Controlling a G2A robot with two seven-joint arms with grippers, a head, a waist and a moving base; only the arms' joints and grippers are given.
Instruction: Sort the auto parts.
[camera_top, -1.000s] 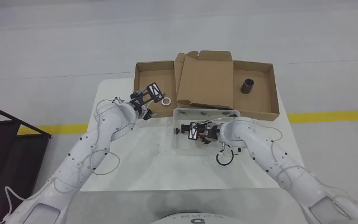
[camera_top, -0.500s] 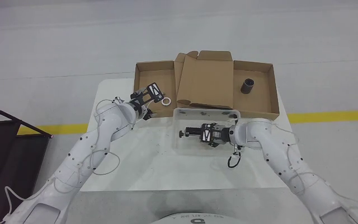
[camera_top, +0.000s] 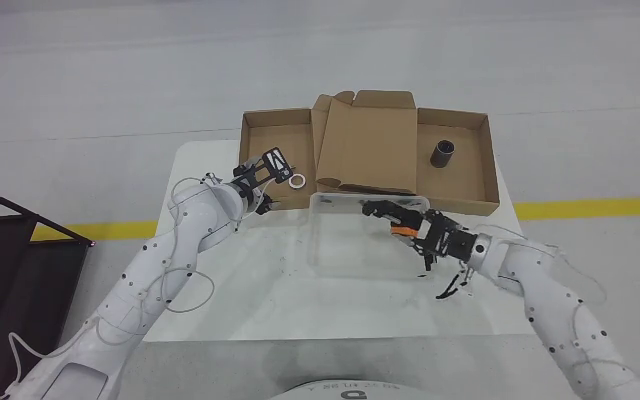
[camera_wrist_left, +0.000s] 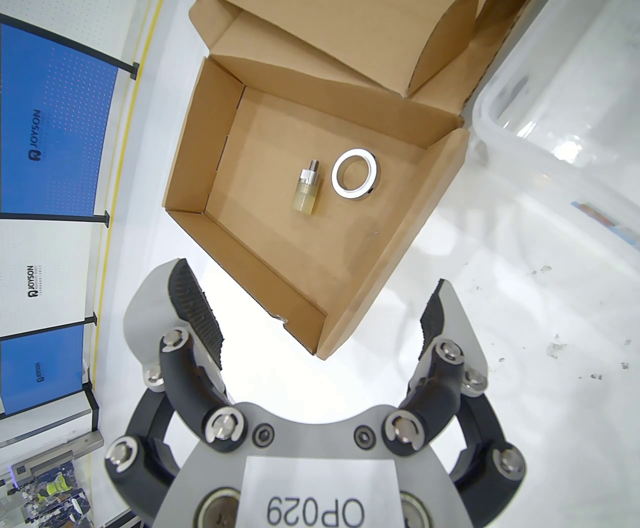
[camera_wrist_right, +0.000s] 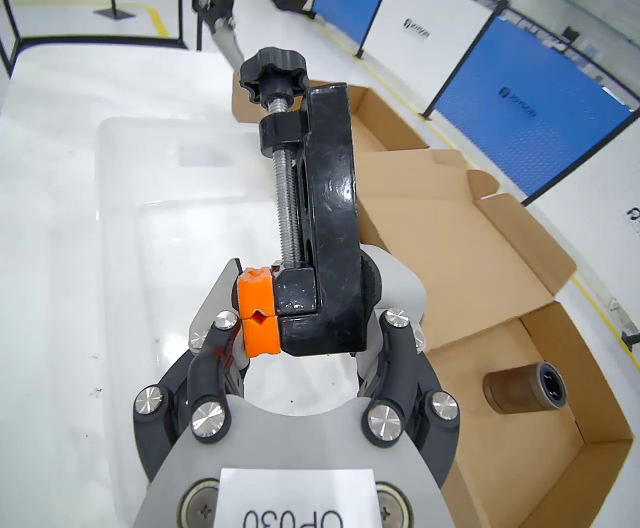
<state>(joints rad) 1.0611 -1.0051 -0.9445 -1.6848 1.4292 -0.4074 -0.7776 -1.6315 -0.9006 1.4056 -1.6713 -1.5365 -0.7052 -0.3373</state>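
Now: left gripper (camera_wrist_left: 312, 295) spread wide and empty, over the near corner of the cardboard box (camera_wrist_left: 200, 150), left compartment. Inside lie a silver ring (camera_wrist_left: 356, 173) and, just beside it, a pale stud-topped cylinder (camera_wrist_left: 306, 192). Clear plastic bin (camera_top: 325, 250) at table centre. Right gripper (camera_wrist_right: 305, 310) clenched on a black screw clamp (camera_wrist_right: 325, 200) with orange pads, held above the bin's far right part. Right compartment: brown bushing (camera_wrist_right: 525, 392), standing upright.
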